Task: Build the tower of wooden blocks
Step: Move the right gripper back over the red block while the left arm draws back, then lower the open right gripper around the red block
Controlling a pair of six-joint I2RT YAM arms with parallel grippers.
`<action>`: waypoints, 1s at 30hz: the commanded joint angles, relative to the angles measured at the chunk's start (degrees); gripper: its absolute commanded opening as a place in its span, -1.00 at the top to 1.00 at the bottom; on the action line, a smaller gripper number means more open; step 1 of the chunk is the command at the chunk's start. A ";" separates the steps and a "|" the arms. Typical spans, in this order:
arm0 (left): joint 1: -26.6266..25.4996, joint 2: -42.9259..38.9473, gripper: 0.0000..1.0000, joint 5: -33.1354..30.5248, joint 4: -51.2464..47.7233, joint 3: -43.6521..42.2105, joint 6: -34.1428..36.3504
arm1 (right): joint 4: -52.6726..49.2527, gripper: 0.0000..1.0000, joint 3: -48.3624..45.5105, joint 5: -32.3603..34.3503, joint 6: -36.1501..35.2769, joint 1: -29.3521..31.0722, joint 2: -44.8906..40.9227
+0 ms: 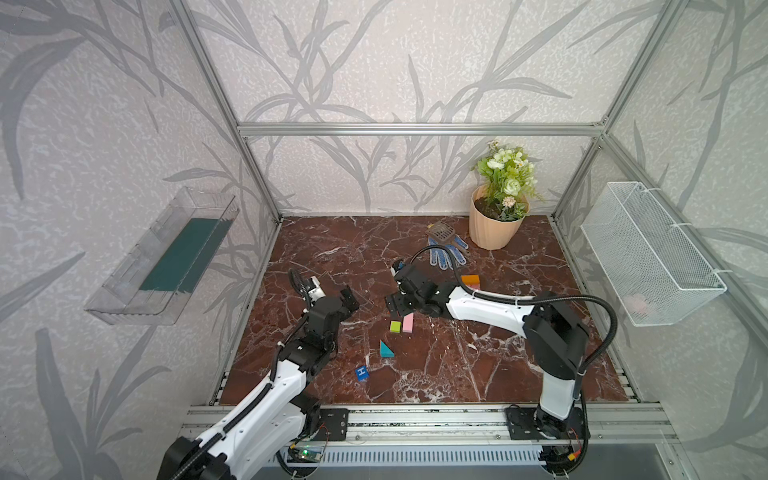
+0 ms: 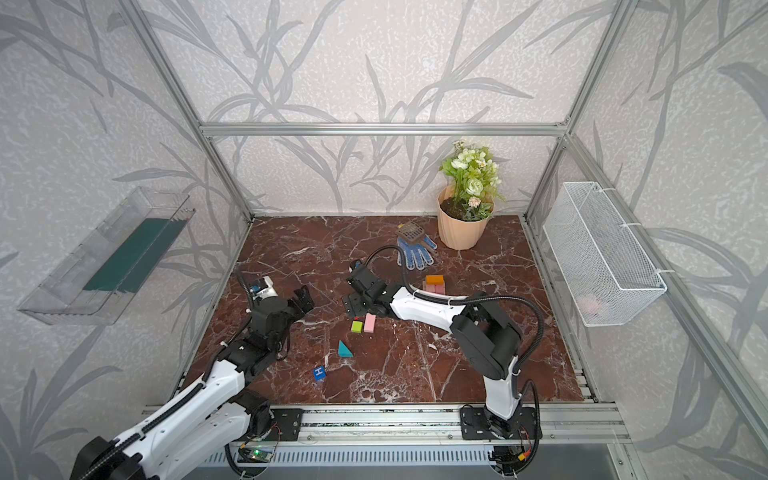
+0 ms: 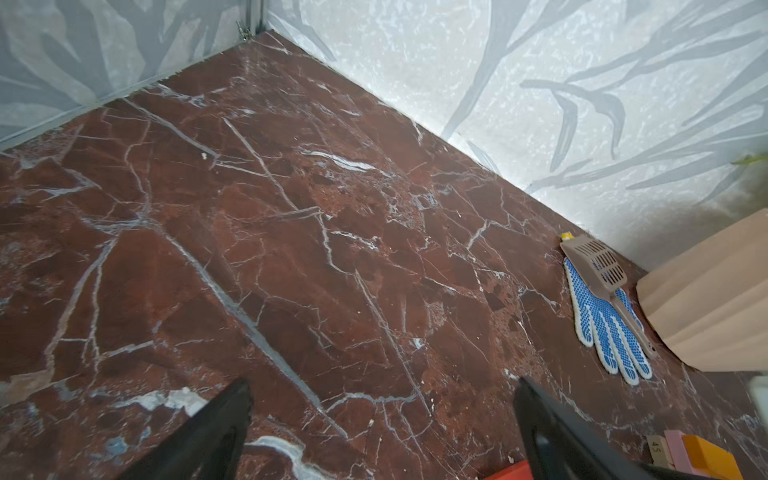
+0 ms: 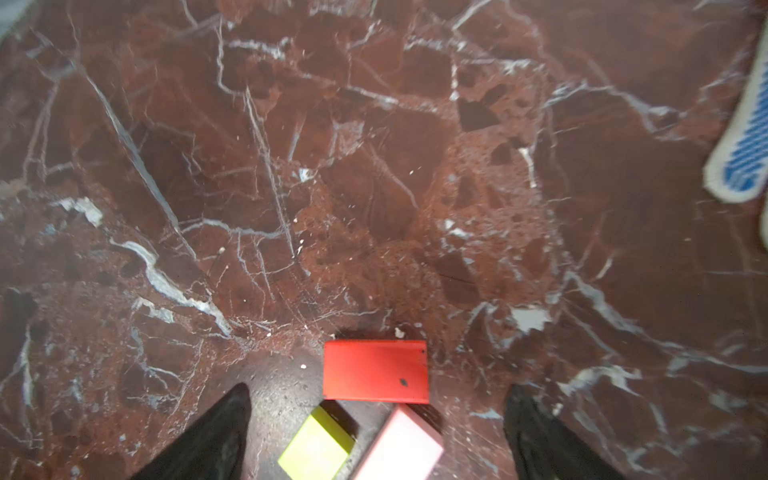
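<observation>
Two open grippers hang over the marble table (image 1: pixel 478 365) with the tower (image 2: pixel 435 284) barely begun. We see the left gripper (image 3: pixel 382 419) spread wide and empty at 9 o'clock of the table's middle, clear of every block. We read that as standing by.

The right gripper (image 4: pixel 378 399), jaws just as wide and holding nothing, hovers low over the red block (image 4: pixel 375 371), which lies flat near the middle. We judge this a line-up for a grasp.

The lime cube (image 1: pixel 395 326) and a loose pink block (image 1: pixel 408 323) lie just beside the red one, between the finger lines in the right wrist view. They are close enough that a descending finger could knock them.

The tower stands at 2 o'clock, an orange block (image 1: pixel 470 279) on pink ones over a tan base. It is partly hidden behind the right forearm, which lies between it and the red block.

The teal wedge (image 1: pixel 385 349) and the blue "H" cube (image 1: pixel 362 372) wait at 7 o'clock, well apart from both arms.

At 1 o'clock a dotted glove (image 1: pixel 446 253) and a scoop (image 1: pixel 440 230) lie near the peach flowerpot (image 1: pixel 494 226), beyond the tower and not touching it.
</observation>
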 commanded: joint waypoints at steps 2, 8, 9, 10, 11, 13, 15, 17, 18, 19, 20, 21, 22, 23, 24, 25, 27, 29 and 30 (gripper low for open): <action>-0.09 -3.77 -0.99 -5.25 3.59 -1.61 -1.66 | -3.80 -0.86 2.52 1.05 -0.21 1.50 2.08; -0.07 -2.95 -0.99 -5.23 3.26 -1.25 -2.46 | -4.74 -0.86 4.57 2.30 0.44 1.75 5.56; -0.05 -2.42 -0.99 -5.11 3.02 -0.94 -2.55 | -5.64 -0.87 5.41 3.00 0.44 1.71 6.23; -0.09 -1.96 -0.99 -5.01 2.71 -0.64 -2.61 | -6.71 -0.86 6.28 3.76 0.44 1.74 6.95; -0.09 -1.46 -0.99 -4.88 2.35 -0.24 -2.64 | -7.75 -0.86 7.08 4.57 0.67 1.75 7.63; -0.05 -0.52 -0.99 -4.49 1.97 0.28 -2.81 | -10.16 -0.85 8.88 5.43 0.97 1.76 9.05; -0.09 0.35 -0.99 -4.22 2.08 0.54 -2.91 | -11.79 -0.81 10.59 5.65 1.13 1.73 10.44; -0.05 1.06 -0.99 -3.75 2.12 0.87 -3.00 | -12.64 -0.78 11.81 5.40 1.21 1.74 11.81; -0.09 1.31 -0.99 -3.74 1.84 1.11 -3.00 | -12.92 -0.76 12.46 5.24 1.23 1.75 12.47; -0.09 1.52 -0.99 -3.75 1.60 1.33 -3.00 | -13.12 -0.74 12.99 5.09 1.15 1.74 13.18; -0.09 1.68 -0.99 -3.75 1.37 1.51 -3.00 | -13.46 -0.72 13.60 4.97 1.15 1.71 13.85; -0.09 1.73 -0.99 -3.75 1.29 1.66 -3.00 | -13.81 -0.70 14.20 4.95 1.14 1.68 14.32; -0.09 1.73 -0.99 -3.66 1.26 1.65 -2.95 | -14.29 -0.67 14.87 4.87 1.05 1.70 15.01; -0.09 1.72 -0.99 -3.77 1.33 1.64 -3.00 | -14.83 -0.64 15.48 4.86 1.06 1.75 15.66; -0.09 1.72 -0.99 -3.72 1.39 1.54 -3.00 | -15.17 -0.62 16.06 4.93 1.11 1.72 16.08; -0.09 1.72 -0.99 -3.72 1.44 1.53 -3.00 | -15.74 -0.58 16.67 4.95 1.05 1.76 16.58; -0.09 1.72 -0.99 -3.81 1.61 1.42 -3.00 | -16.58 -0.51 17.64 4.95 1.14 1.71 17.22; -0.09 2.05 -0.99 -3.65 1.84 1.42 -3.08 | -16.78 -0.42 17.91 4.86 1.21 1.71 17.36; -0.08 2.16 -0.99 -3.53 1.88 1.42 -3.08 | -16.79 -0.40 17.86 4.91 1.23 1.76 17.24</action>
